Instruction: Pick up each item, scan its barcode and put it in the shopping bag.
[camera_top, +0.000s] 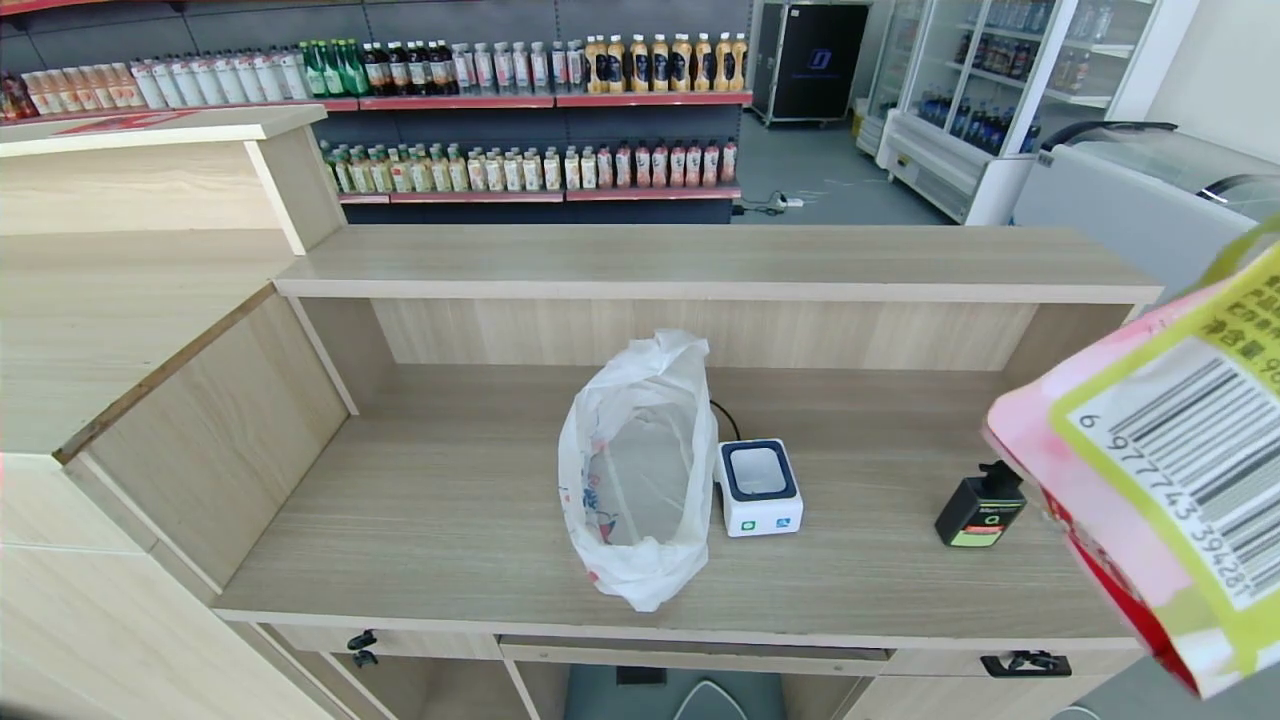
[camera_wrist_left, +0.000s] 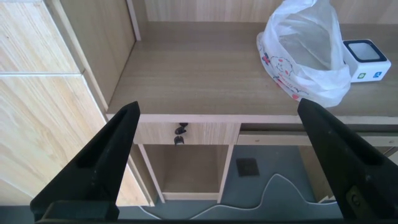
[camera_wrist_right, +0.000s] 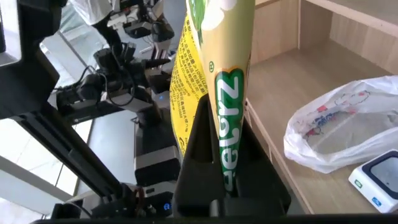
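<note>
A pink, yellow-green snack packet (camera_top: 1165, 460) hangs close to the head camera at the right, its barcode facing me. My right gripper (camera_wrist_right: 219, 134) is shut on that packet (camera_wrist_right: 211, 68), which stands up between the black fingers. On the counter's middle lies the white shopping bag (camera_top: 635, 470), mouth open; it also appears as the bag (camera_wrist_left: 308, 53) and the bag (camera_wrist_right: 339, 127) in the wrist views. Right beside it sits the small white barcode scanner (camera_top: 758, 487). My left gripper (camera_wrist_left: 217, 162) is open, raised before the counter's front edge, left of the bag.
A black pump bottle (camera_top: 982, 510) stands on the wooden counter (camera_top: 420, 510) right of the scanner. The counter has a raised back ledge and a left side wall. Drawers with keys run under its front. Drink shelves and fridges stand in the shop behind.
</note>
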